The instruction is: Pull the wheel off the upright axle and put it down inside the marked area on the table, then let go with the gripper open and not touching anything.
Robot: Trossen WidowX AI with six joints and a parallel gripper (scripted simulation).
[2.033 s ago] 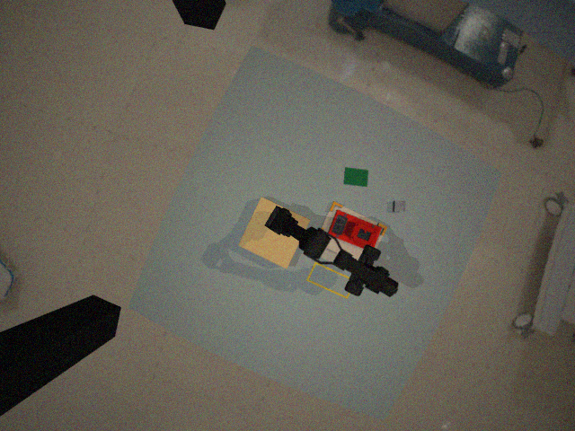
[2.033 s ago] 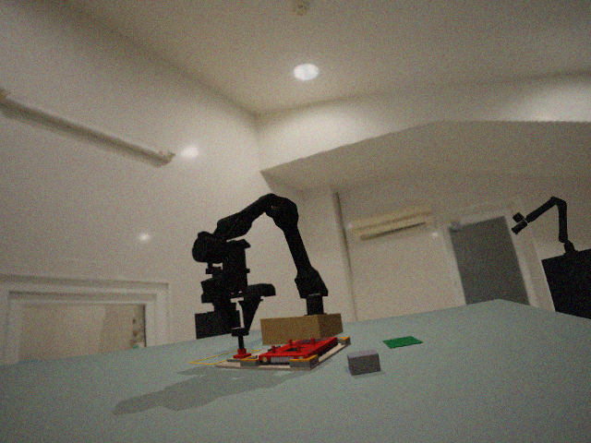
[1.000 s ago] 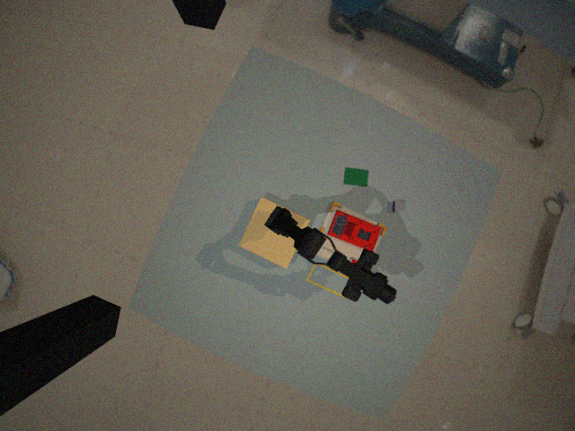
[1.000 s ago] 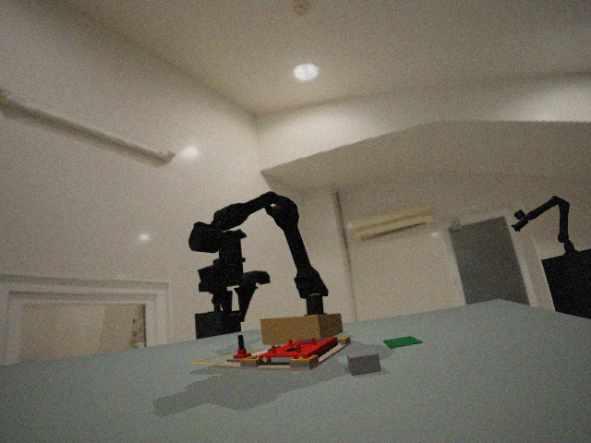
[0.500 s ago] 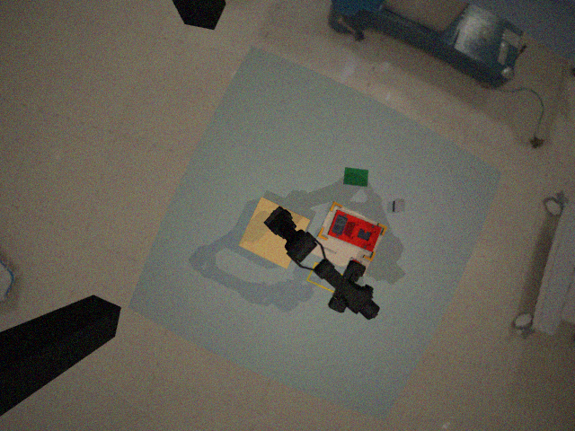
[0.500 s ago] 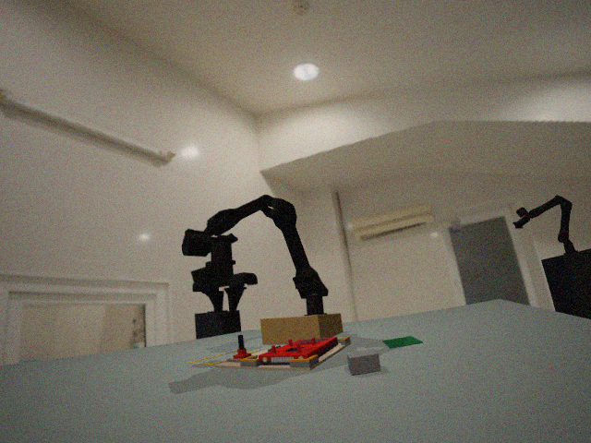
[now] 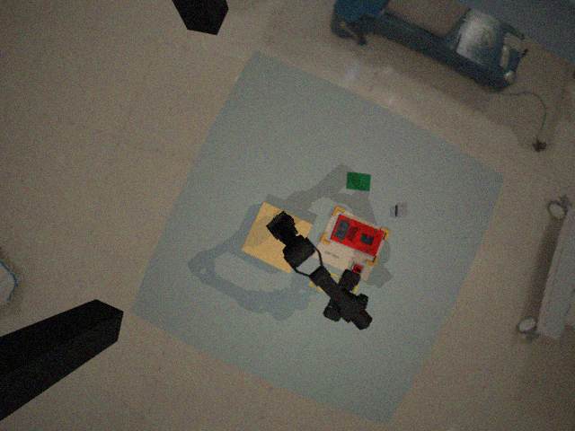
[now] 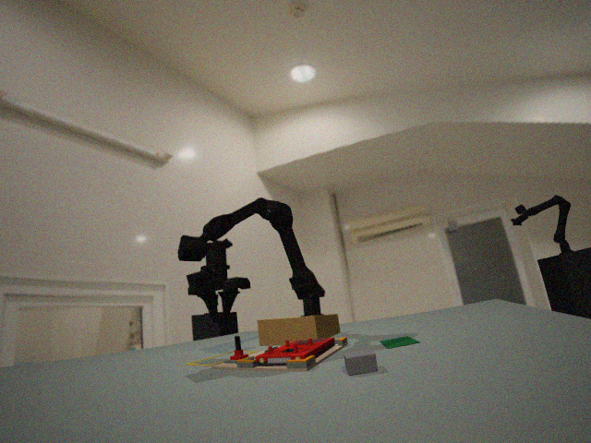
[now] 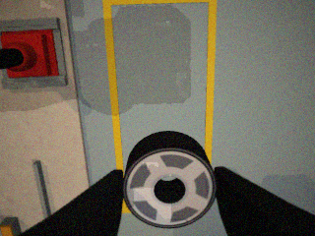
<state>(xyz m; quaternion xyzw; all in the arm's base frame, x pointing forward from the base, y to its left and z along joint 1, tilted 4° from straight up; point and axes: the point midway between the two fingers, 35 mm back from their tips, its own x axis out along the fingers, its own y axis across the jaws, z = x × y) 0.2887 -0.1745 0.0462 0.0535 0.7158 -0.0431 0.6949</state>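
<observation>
- While my gripper (image 9: 168,177) is clamped on the wheel (image 9: 168,186), that wheel hangs in the air, off the axle (image 8: 236,344) and well above the table (image 8: 476,362), its pale hub and open bore facing my wrist camera.
- My two fingers press on the black tyre from either side, so the jaws stand partly apart, stopped by the wheel's width.
- Below the wheel lies the yellow-outlined marked area (image 9: 212,74); in the wrist view the wheel overlaps its near end, and the left line runs behind the wheel's left side.
- Beside that outline, to the left, stands the red base (image 9: 31,53) with the bare axle rising from it, on the beige board (image 9: 44,147).
- Risk one: if I let go at this height, the wheel could bounce or roll on its tyre past the yellow line.
- Risk two: lowering here may set it down across the left line or near end, so I judge a small shift toward the outline's middle is wise.
- Risk three: opening only a little could leave a finger brushing the tyre and nudge the wheel as I lift away.
</observation>
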